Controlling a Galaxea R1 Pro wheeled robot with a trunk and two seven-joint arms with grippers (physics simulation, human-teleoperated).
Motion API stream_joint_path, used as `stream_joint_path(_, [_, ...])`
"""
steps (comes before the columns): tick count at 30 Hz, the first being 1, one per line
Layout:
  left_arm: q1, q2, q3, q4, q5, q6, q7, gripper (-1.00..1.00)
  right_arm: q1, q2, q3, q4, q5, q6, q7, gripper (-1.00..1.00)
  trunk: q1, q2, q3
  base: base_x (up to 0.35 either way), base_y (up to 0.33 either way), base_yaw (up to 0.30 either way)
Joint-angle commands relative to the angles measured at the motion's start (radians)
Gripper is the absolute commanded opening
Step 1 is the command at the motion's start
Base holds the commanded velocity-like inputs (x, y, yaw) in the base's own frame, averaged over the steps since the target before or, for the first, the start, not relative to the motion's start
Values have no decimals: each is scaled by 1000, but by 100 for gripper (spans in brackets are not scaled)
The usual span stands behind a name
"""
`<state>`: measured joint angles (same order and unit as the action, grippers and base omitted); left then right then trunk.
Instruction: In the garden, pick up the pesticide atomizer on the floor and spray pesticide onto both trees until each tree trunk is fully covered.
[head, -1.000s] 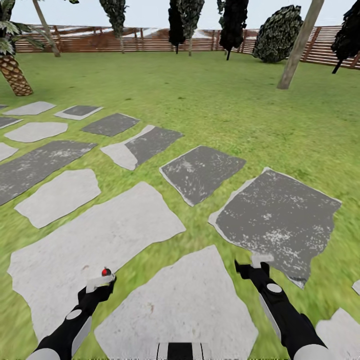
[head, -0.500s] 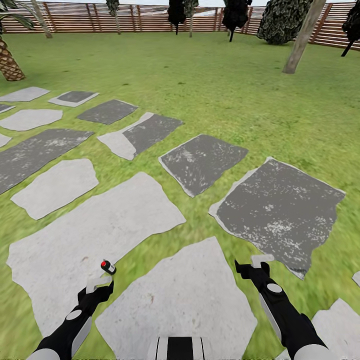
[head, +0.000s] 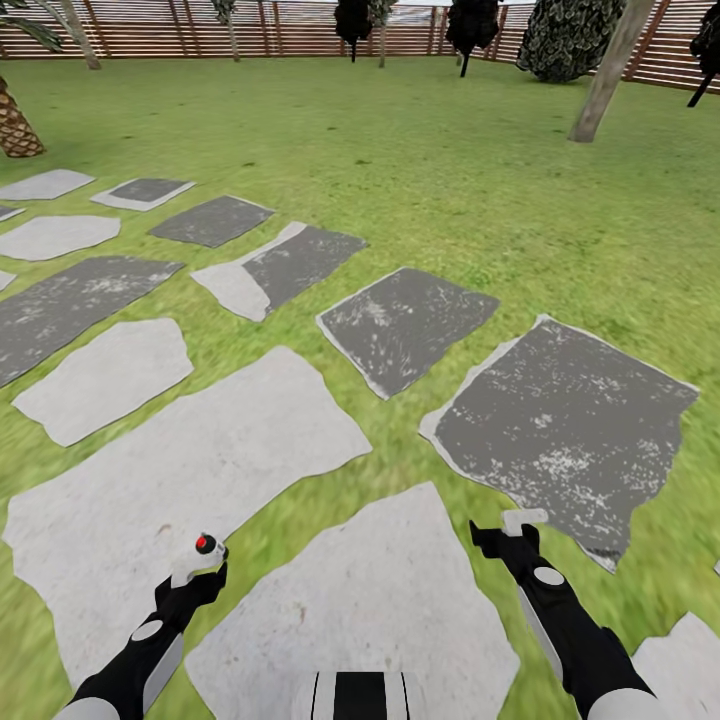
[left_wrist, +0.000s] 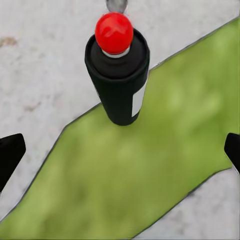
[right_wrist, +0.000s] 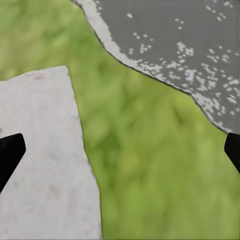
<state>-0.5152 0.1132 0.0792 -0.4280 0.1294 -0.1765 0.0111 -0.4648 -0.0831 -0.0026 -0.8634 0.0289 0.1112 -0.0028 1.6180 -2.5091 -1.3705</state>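
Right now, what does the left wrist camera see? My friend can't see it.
A black spray can with a round red top stands upright on a strip of green grass between pale grey paving stones. The left tool's two dark fingertips sit wide apart, open.

black pesticide atomizer (left_wrist: 118, 80) with red round cap, white label patch on side, standing on green grass strip (left_wrist: 145, 175) at pale stone slab (left_wrist: 45, 65) edge, second slab corner (left_wrist: 210, 220), left gripper (left_wrist: 120, 155) fingertips (left_wrist: 10, 152) wide apart, atomizer between and beyond them, not touching

Matt black atomizer (left_wrist: 118, 82), glossy red cap (left_wrist: 114, 32); rough stone slabs (head: 560, 430)
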Motion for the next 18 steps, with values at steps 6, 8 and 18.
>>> stream_joint_path(6, [0,1,-4,-2,11,-3,1,100,0,0,0,-2,3,7,0,100,0,0,-1,26,0,0])
stream_joint_path(8, [0,1,-4,-3,12,-3,1,100,0,0,0,-2,3,7,0,100,0,0,-1,8,0,0])
stream_joint_path(18, [0,2,-4,-7,12,-3,1,100,0,0,0,-2,3,7,0,100,0,0,-1,86,0,0])
